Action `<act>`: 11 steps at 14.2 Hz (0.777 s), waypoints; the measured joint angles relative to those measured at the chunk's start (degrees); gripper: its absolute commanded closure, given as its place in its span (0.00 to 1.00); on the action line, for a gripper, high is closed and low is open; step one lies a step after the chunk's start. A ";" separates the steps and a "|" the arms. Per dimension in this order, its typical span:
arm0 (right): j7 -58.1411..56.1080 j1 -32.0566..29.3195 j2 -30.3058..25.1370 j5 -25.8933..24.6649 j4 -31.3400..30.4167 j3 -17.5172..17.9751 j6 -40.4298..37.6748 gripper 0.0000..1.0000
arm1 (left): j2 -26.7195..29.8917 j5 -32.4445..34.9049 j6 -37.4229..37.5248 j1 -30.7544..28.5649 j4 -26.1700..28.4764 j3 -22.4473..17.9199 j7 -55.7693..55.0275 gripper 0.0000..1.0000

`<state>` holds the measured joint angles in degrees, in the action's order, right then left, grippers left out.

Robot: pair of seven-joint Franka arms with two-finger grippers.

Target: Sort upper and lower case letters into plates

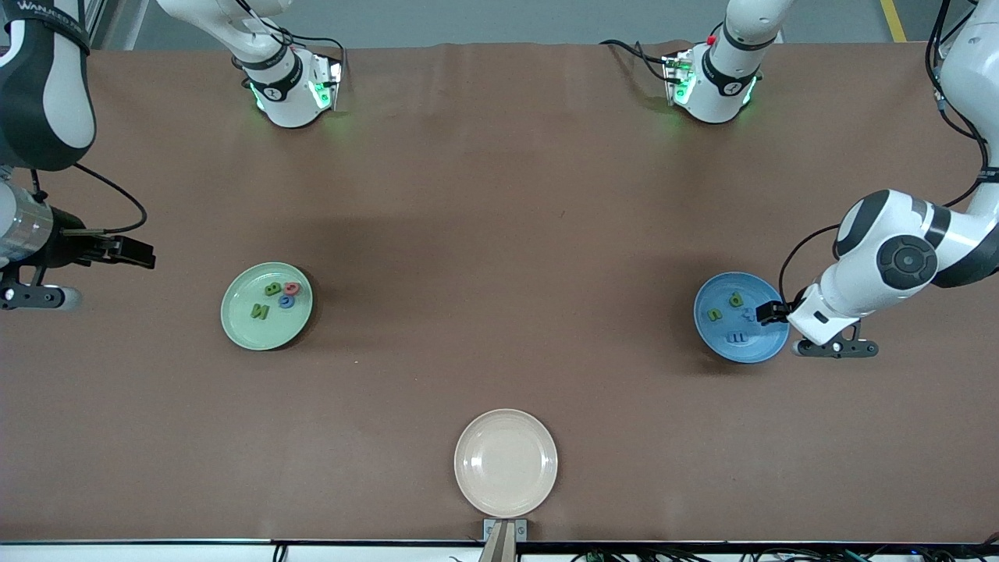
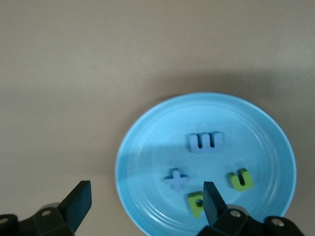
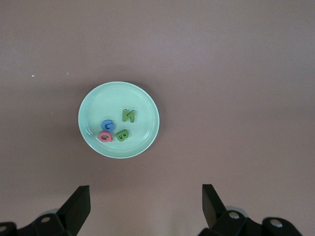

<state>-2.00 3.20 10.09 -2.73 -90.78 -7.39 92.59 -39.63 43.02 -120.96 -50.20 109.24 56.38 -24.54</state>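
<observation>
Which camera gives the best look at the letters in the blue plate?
The left wrist view: the blue plate is at its lower right, showing two blue letters and two green ones. The front view shows them tiny beside the left arm; the right wrist view misses them.

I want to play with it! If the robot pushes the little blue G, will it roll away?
Probably not. The blue G looks flat and chunky, lying on its face in the green plate, so it should slide. It seems like light foam, easily nudged into the pink letter beside it.

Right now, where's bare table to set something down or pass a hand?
Bare table runs between the green plate and blue plate, up to the arm bases. The beige plate holds nothing. Crowded: the blue plate, left gripper open over it; right gripper open, clear of the green plate.
</observation>
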 measured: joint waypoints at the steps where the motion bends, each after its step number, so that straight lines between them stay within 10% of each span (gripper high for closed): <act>1: -0.78 -0.63 0.08 0.13 0.16 0.00 0.00 0.00 | 1.39 -3.28 -0.05 2.49 -0.41 -2.74 1.84 0.00; 11: -3.33 -2.10 0.25 0.28 2.28 0.06 -1.35 0.00 | 29.36 -44.32 1.11 35.44 1.09 -45.24 29.36 0.00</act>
<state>-5.34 1.11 10.34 -2.46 -88.50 -7.33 91.24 -10.27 -1.30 -119.85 -14.76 110.34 11.14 4.82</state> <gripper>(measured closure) 0.000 0.000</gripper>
